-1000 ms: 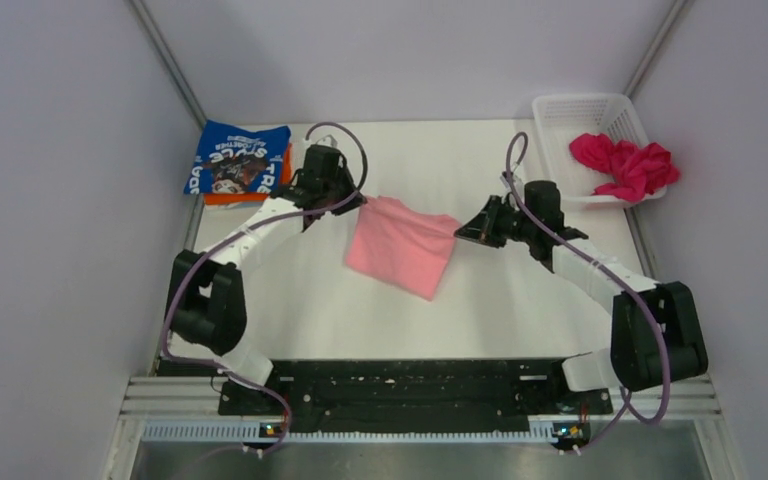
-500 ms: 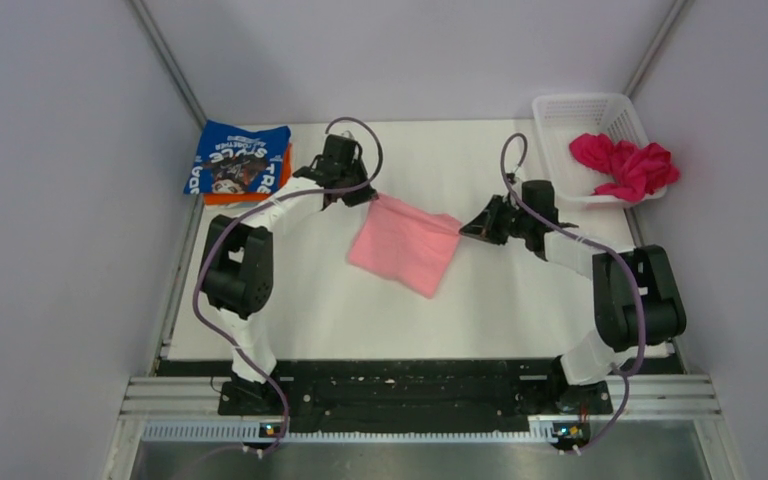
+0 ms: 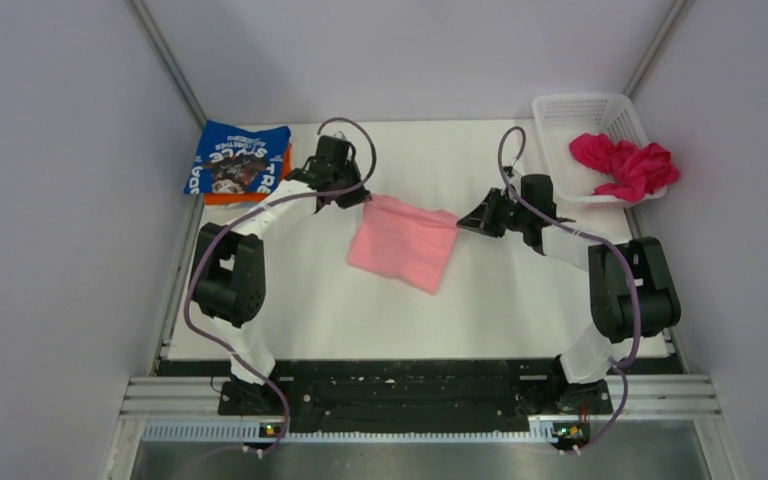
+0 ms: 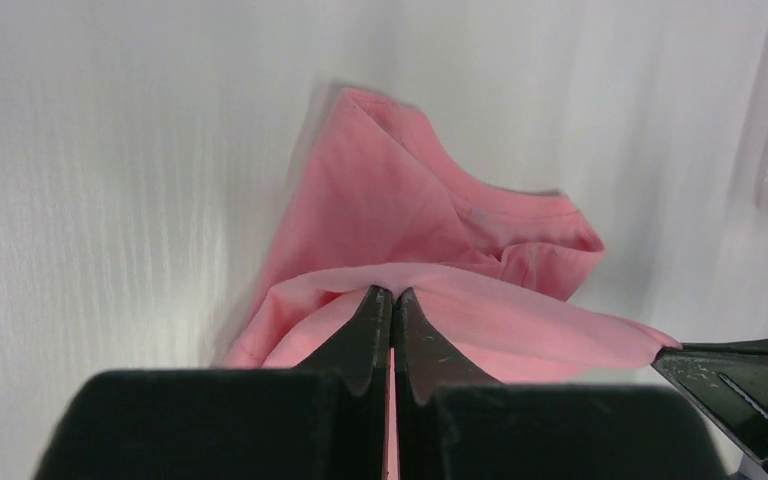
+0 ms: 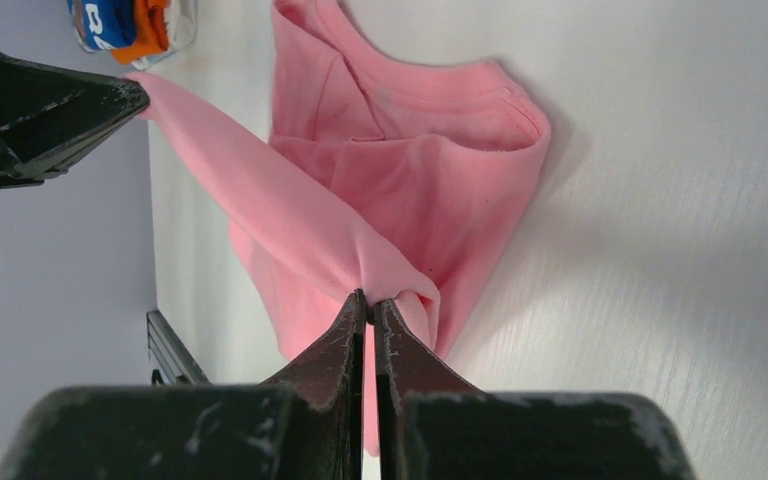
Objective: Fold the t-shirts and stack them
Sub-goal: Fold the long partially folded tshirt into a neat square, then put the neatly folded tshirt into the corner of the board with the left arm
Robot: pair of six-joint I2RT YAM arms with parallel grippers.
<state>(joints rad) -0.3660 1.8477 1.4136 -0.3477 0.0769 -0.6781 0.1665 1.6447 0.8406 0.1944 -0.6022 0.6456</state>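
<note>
The light pink t-shirt [image 3: 403,243] hangs folded over the middle of the table, held up by its two far corners. My left gripper [image 3: 362,196] is shut on its left corner; its jaws pinch the cloth [image 4: 430,300] in the left wrist view. My right gripper [image 3: 463,222] is shut on its right corner, cloth [image 5: 400,190] pinched between its jaws. The blue t-shirt with white lettering [image 3: 238,158] lies folded on the orange t-shirt [image 3: 228,198] at the far left. The magenta t-shirt [image 3: 625,164] lies crumpled in the basket.
A white lattice basket [image 3: 580,112] stands at the far right corner. Grey walls close in both sides. The arms' bases and a black rail [image 3: 400,385] run along the near edge.
Both arms have drawn their elbows in and stand more upright. The left gripper has shifted a little; the pink t-shirt stays held between both grippers, barely moved.
</note>
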